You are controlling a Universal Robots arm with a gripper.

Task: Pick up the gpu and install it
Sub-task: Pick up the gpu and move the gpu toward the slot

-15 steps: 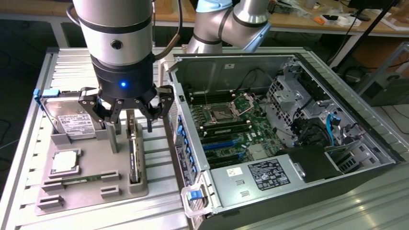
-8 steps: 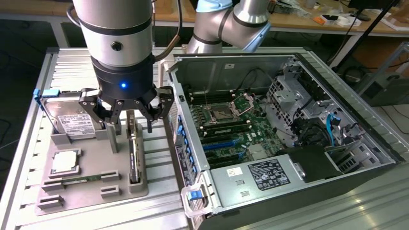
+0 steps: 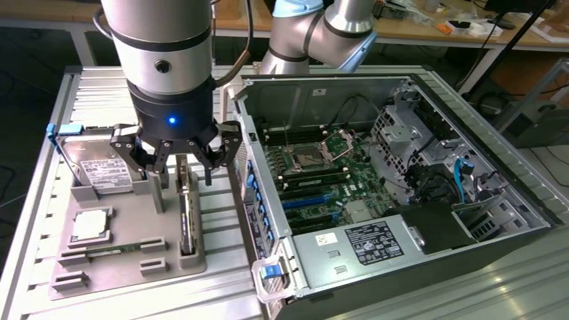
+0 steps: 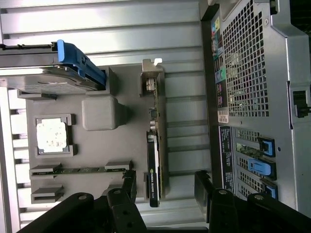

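The gpu point(image 3: 186, 215) stands edge-on in a slot of the grey holder tray point(image 3: 133, 200), its silver bracket at the far end. In the wrist view the gpu point(image 4: 154, 145) is a thin dark and green strip. My gripper point(image 3: 185, 175) hangs just over the card's far half, open, one finger on each side of it and nothing between the pads. The wrist view has the gripper point(image 4: 165, 180) straddling the card, its black fingers point(image 4: 129, 184) apart from it. The open computer case point(image 3: 382, 173) lies to the exterior view's right, its motherboard point(image 3: 311, 180) exposed.
On the tray sit a hard drive point(image 3: 102, 170) with a blue clip, a square processor point(image 3: 89, 223) and a memory stick point(image 3: 111, 251). The case wall point(image 3: 253, 180) rises right beside the tray. A ribbed metal table point(image 3: 80, 87) carries everything.
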